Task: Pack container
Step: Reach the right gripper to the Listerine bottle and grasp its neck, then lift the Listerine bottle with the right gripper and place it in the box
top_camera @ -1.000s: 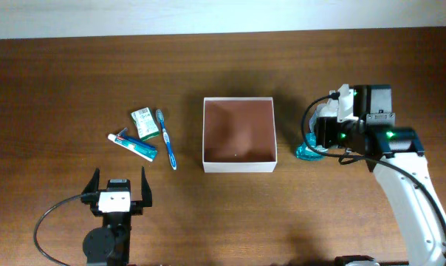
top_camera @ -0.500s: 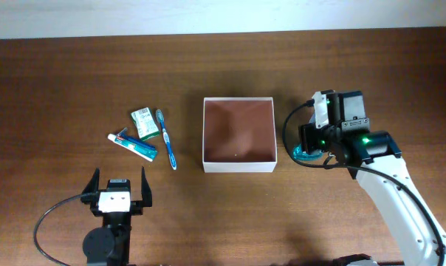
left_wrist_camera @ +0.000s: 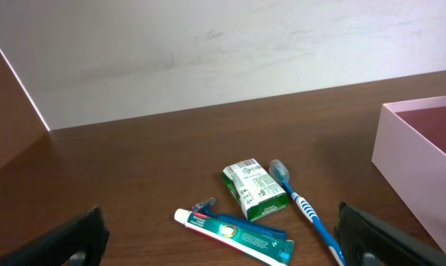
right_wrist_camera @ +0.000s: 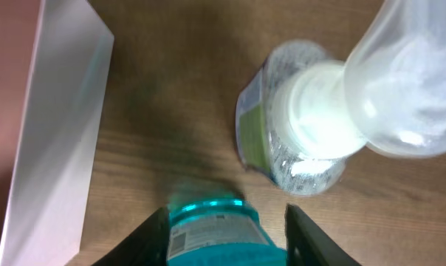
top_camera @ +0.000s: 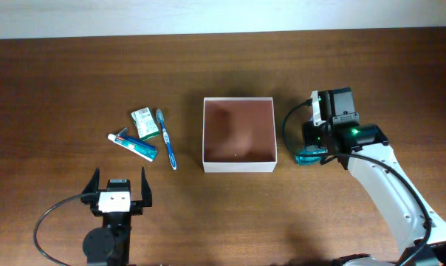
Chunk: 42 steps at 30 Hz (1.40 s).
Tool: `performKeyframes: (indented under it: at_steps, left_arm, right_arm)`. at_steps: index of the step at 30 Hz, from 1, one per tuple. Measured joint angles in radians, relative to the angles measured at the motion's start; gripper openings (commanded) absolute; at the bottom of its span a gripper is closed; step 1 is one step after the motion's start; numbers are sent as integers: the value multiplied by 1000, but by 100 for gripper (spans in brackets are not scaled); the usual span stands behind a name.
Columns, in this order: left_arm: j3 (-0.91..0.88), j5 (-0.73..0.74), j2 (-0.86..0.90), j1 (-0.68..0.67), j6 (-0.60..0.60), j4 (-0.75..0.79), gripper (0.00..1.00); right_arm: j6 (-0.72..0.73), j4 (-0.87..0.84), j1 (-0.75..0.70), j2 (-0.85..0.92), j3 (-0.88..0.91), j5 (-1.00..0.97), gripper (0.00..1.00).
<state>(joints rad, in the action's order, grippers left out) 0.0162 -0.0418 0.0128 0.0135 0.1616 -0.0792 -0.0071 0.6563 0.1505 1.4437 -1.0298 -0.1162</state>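
Note:
The container, a square shallow box with white walls and a reddish-brown inside, stands at the table's middle and holds nothing visible. Its wall also shows in the right wrist view and the left wrist view. My right gripper is just right of it, partly open and closing, with its fingers on either side of a teal bottle lying on the table. A clear bottle with a white neck is right behind the teal one. My left gripper is open and empty at the front left.
At the left lie a green-white packet, a blue toothbrush and a toothpaste tube with a blue razor against it. They lie ahead of my left gripper.
My right arm has moved left and a little forward, toward the container, and now sits over the teal bottle. The bottle has stayed in place. The left arm has not moved.

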Motion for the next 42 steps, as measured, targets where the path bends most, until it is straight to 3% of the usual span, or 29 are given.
performKeyframes:
  at_steps: [5, 10, 13, 30, 40, 42]
  left_arm:
    - [0, 0, 0, 0, 0, 0, 99]
    - [0, 0, 0, 0, 0, 0, 99]
    - [0, 0, 0, 0, 0, 0, 99]
    - [0, 0, 0, 0, 0, 0, 99]
    - [0, 0, 0, 0, 0, 0, 99]
    - [0, 0, 0, 0, 0, 0, 99]
  right_arm:
    - [4, 0, 0, -3, 0, 0, 43]
    - [8, 2, 0, -39, 0, -3, 73]
    - [9, 17, 0, -52, 0, -8, 75]
    - [71, 80, 0, -173, 4, -11, 61]
    - [90, -95, 0, -187, 156, -11, 59]
    - [89, -105, 0, -198, 161, -12, 54]
